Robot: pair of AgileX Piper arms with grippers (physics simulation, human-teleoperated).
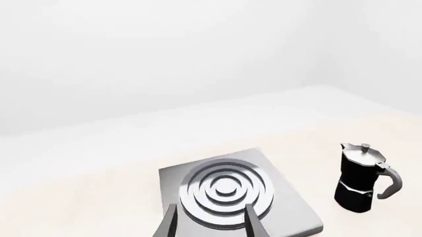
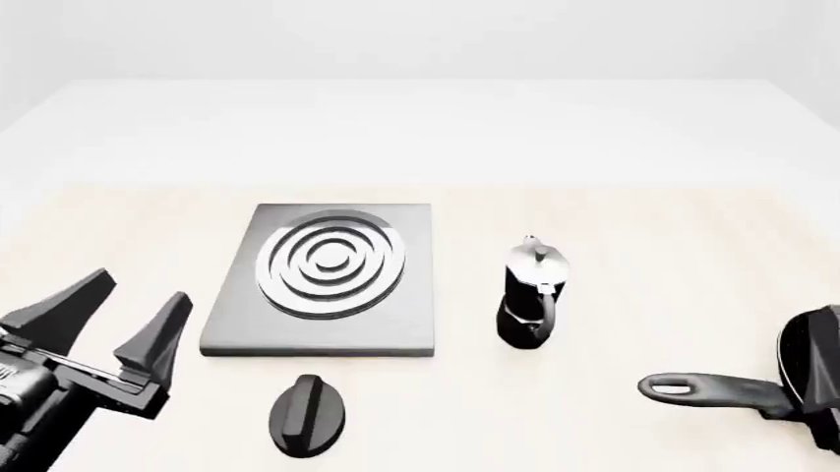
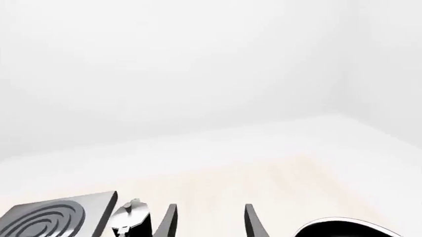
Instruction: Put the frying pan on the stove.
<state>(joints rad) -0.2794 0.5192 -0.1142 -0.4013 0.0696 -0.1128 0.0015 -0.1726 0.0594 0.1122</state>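
The frying pan [image 2: 811, 369] lies on the table at the front right, cut off by the frame edge, with its long dark handle [image 2: 715, 390] pointing left. Its rim also shows in the right wrist view [image 3: 343, 226]. The stove [image 2: 334, 280], a grey slab with silver rings, lies left of centre. It also shows in the left wrist view [image 1: 231, 190] and the right wrist view [image 3: 56, 217]. My left gripper [image 2: 142, 287] is open and empty at the front left, short of the stove; its fingers frame the stove in its wrist view [image 1: 209, 224]. My right gripper [image 3: 209, 207] is open and empty, and just shows at the right edge of the front view.
A black-and-silver moka pot [image 2: 532, 295] stands upright between the stove and the pan; it also shows in the left wrist view [image 1: 361, 177] and the right wrist view [image 3: 130, 217]. A small black oval knob [image 2: 309, 415] lies in front of the stove.
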